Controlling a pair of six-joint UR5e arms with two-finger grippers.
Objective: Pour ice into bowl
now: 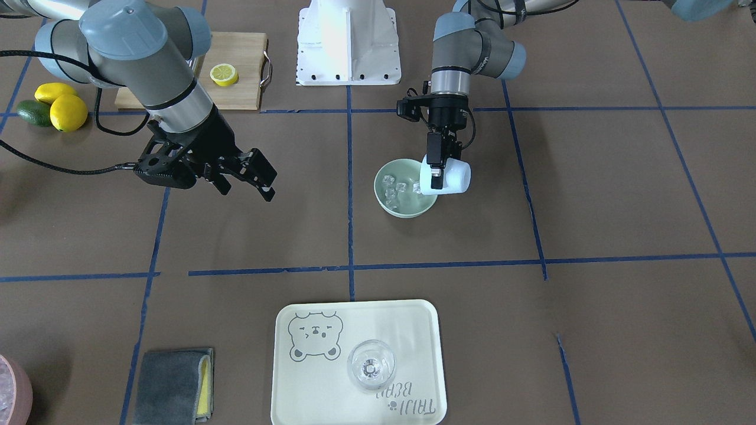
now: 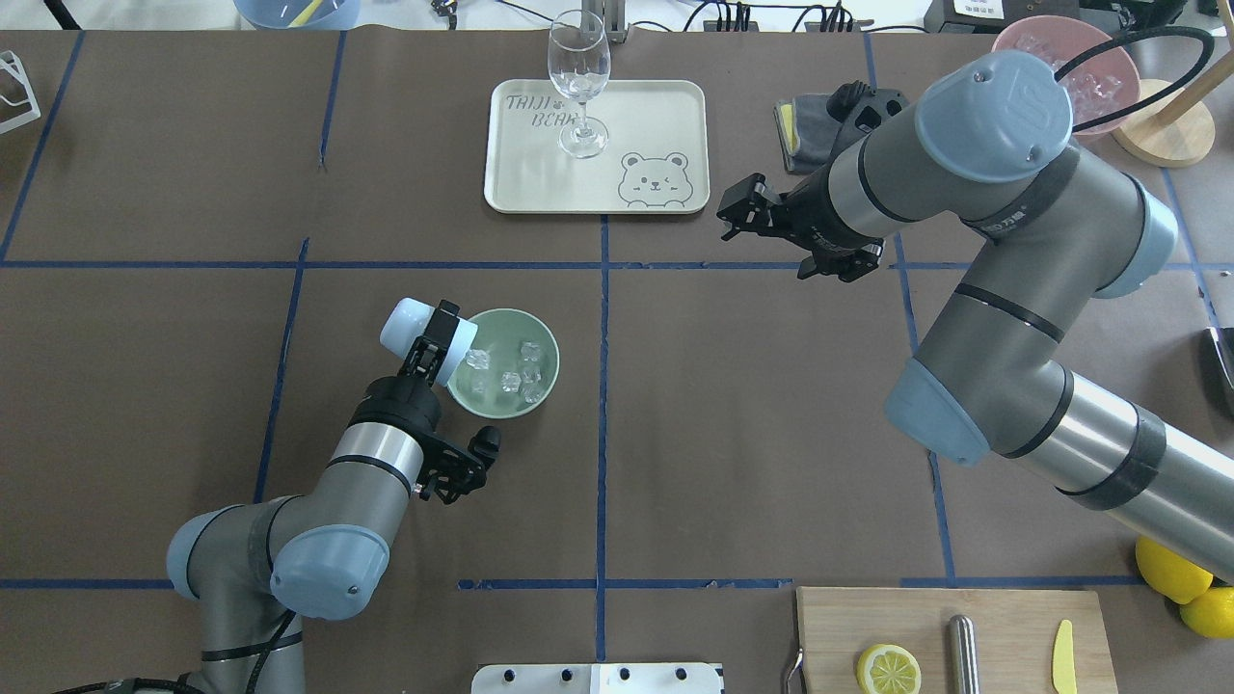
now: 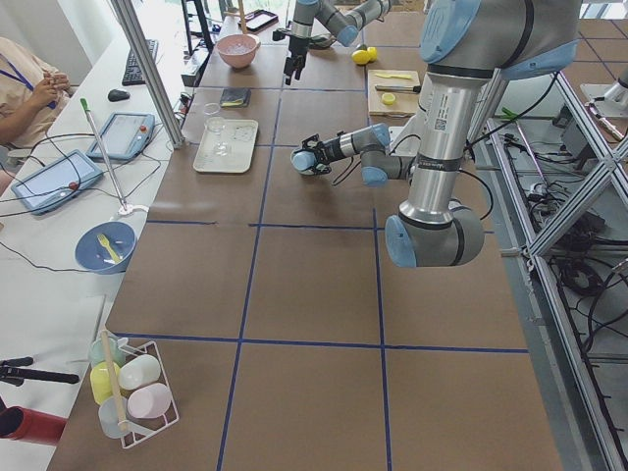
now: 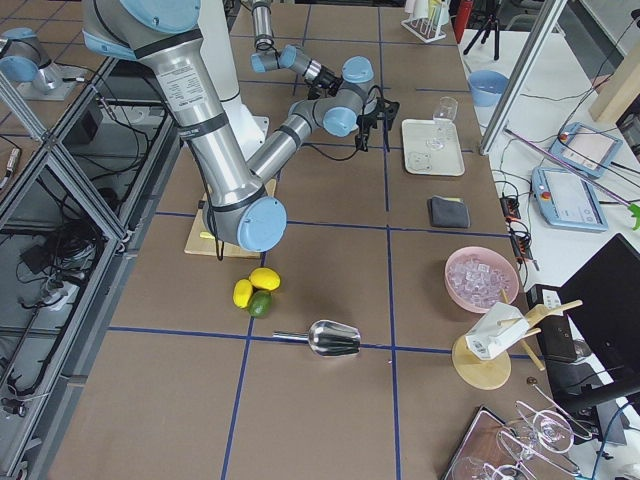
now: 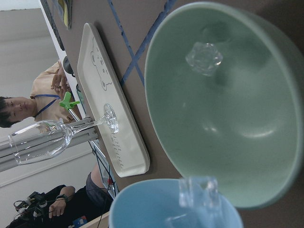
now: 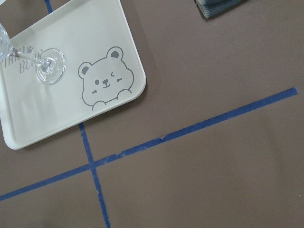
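Ice [image 2: 506, 376] in bowl [image 2: 482, 403], one cube [image 5: 198, 192] at cup [image 5: 142, 206] lip only in wrist view; left gripper [image 2: 439, 339] tight on cup; right gripper [image 1: 245, 180] agape

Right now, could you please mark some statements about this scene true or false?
1. The left gripper holds the pale blue cup tipped over the bowl. True.
2. The bowl is empty. False: ice lies in it, several cubes.
3. The right gripper grips the stemmed glass. False: it is open and empty; the glass stands on the tray.
4. A lemon half lies on the wooden board. True.
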